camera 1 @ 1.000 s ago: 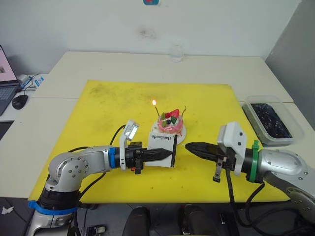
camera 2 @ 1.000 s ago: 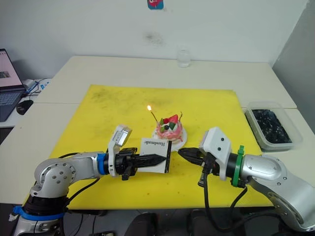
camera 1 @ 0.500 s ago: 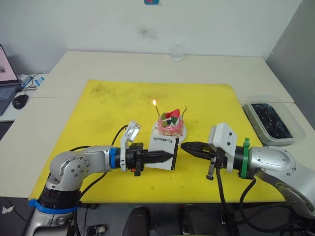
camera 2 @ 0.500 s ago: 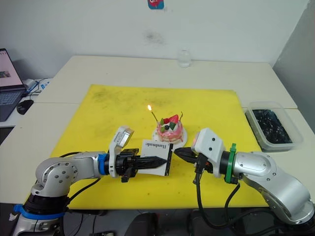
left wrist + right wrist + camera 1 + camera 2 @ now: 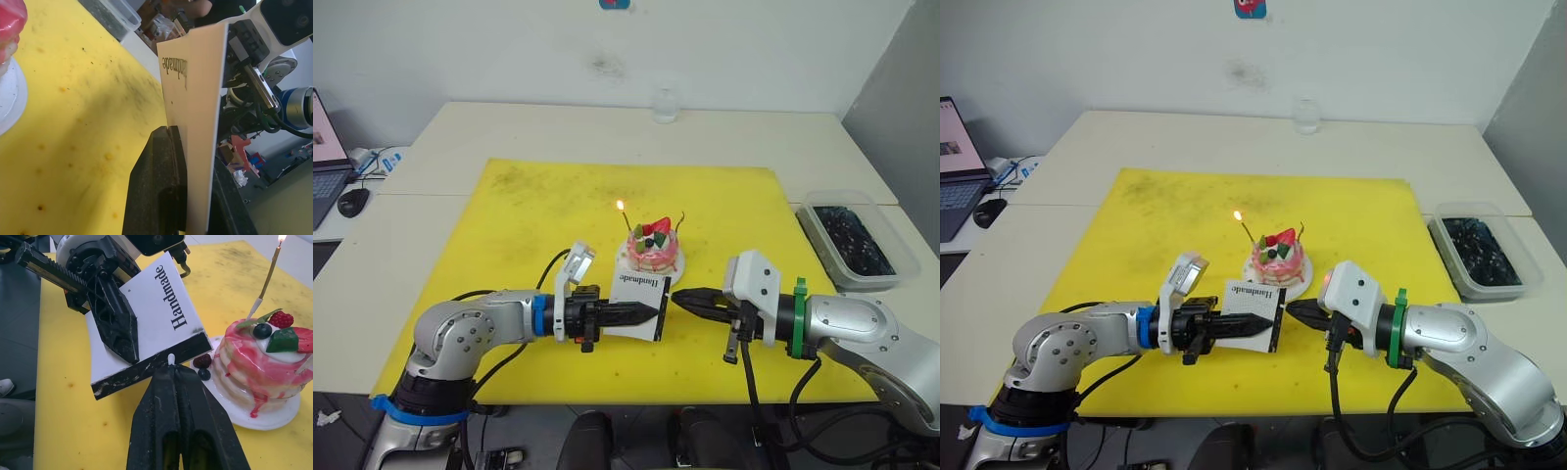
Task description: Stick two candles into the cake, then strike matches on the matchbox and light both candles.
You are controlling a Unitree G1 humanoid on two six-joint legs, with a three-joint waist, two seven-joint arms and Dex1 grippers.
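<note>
The left tool [image 5: 641, 311] was clamped on the flat white rectangular matchbox [image 5: 639, 292], holding it roughly flat above the yellow mat [image 5: 558, 211], its black lettering along the top and its dark striking strip [image 5: 151, 363] facing the right arm. The right tool [image 5: 681, 300] had its two black fingers [image 5: 178, 426] pressed together on a match [image 5: 170, 358], of which only a small pale tip showed between the fingertips, right at the dark strip of the matchbox.

Just behind the matchbox sat the small round pink-frosted cake [image 5: 652, 247] on its white plate [image 5: 254, 417], topped with a red strawberry, green bits and dark berries. Two thin pale-golden candles stood in it: the left candle [image 5: 626, 222] carried a small flame at its tip, and the right candle [image 5: 680, 221] was unlit.

Off the mat, on the pale tabletop [image 5: 509, 127], a clear plastic tub of dark contents [image 5: 849, 238] sat by the right edge.
</note>
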